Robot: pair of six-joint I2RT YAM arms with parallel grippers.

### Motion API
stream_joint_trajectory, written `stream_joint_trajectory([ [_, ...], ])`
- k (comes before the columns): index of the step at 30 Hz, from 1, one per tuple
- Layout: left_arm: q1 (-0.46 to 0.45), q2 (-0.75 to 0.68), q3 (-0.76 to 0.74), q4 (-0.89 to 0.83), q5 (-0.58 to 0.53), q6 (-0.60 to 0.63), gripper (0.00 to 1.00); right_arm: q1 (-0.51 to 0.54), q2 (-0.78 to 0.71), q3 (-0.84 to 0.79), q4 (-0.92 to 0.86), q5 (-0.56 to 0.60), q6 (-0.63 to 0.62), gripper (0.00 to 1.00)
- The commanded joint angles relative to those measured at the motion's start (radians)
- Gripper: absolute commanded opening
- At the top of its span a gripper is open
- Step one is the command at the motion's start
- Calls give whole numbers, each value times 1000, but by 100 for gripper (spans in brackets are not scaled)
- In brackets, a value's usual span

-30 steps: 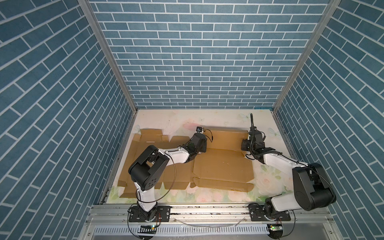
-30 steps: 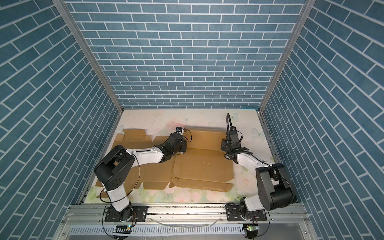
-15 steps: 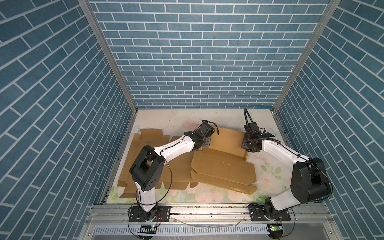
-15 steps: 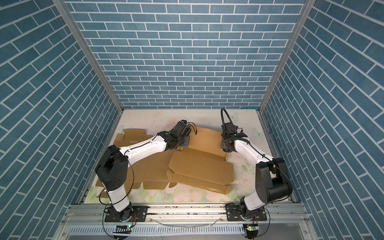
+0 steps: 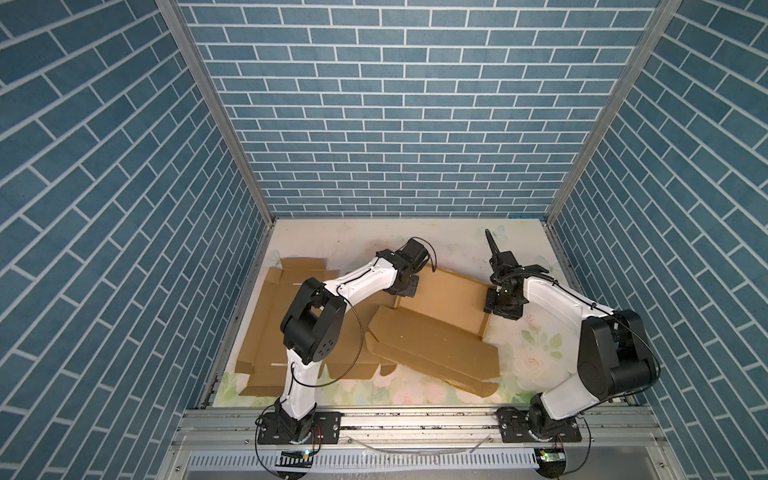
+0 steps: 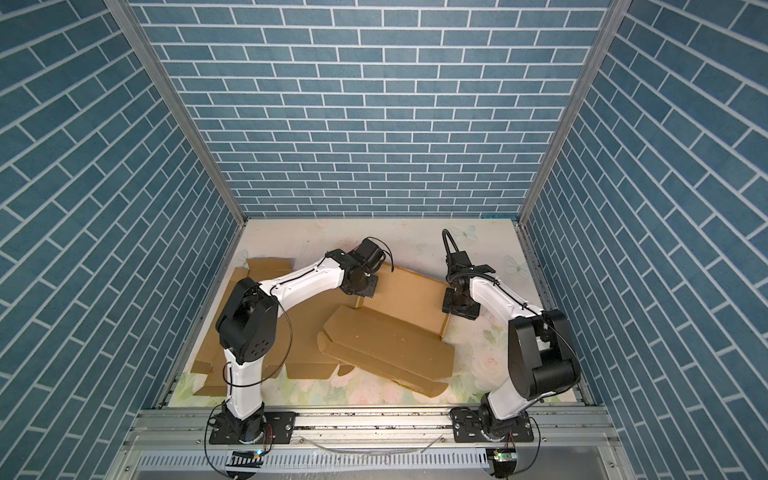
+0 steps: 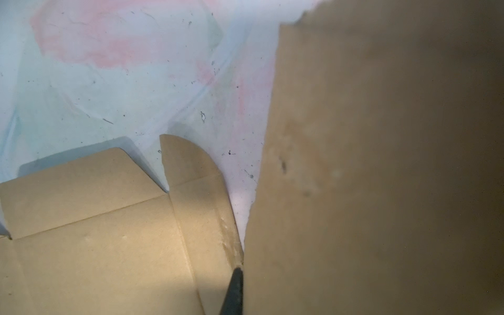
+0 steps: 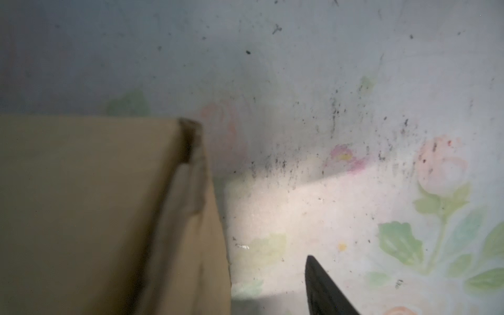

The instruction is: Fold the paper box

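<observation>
The brown paper box [image 5: 432,336] [image 6: 386,345] lies half folded on the floral mat in both top views, with its far panel [image 5: 446,297] lifted off the mat. My left gripper [image 5: 405,287] [image 6: 365,289] is shut on that panel's left edge. The left wrist view shows one dark finger [image 7: 234,291] pressed against the cardboard [image 7: 368,177], which hides the other finger. My right gripper [image 5: 496,305] [image 6: 453,305] stands open at the panel's right edge. In the right wrist view one finger [image 8: 324,289] stands clear of the cardboard [image 8: 109,218], with bare mat between them.
Separate flat cardboard spreads under my left arm toward the left wall. Blue brick walls close in three sides. A metal rail [image 5: 415,419] runs along the front. Bare mat [image 5: 536,353] shows right of the box.
Both grippers held the box's far panel raised, and the box swung round. The right gripper then opened and let go of the panel's right edge.
</observation>
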Motion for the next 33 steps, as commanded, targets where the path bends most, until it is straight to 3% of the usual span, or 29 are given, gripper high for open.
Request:
stream_joint_trajectory([
  [1,9,59,53,-170,-7,91,0,-9,-67,97,-103,-42,-127,59],
  [6,11,122,139,-251,31,142,2,-4,-54,216,-148,-69,-243,63],
  [12,16,189,238,-327,55,193,9,24,99,360,-137,-171,-382,64],
  [23,21,285,375,-381,84,222,15,68,399,524,-46,-355,-406,61],
  [27,23,305,398,-383,86,225,14,72,414,541,-40,-353,-393,59],
  [33,45,338,429,-393,79,237,14,63,303,486,-26,-329,-441,61],
])
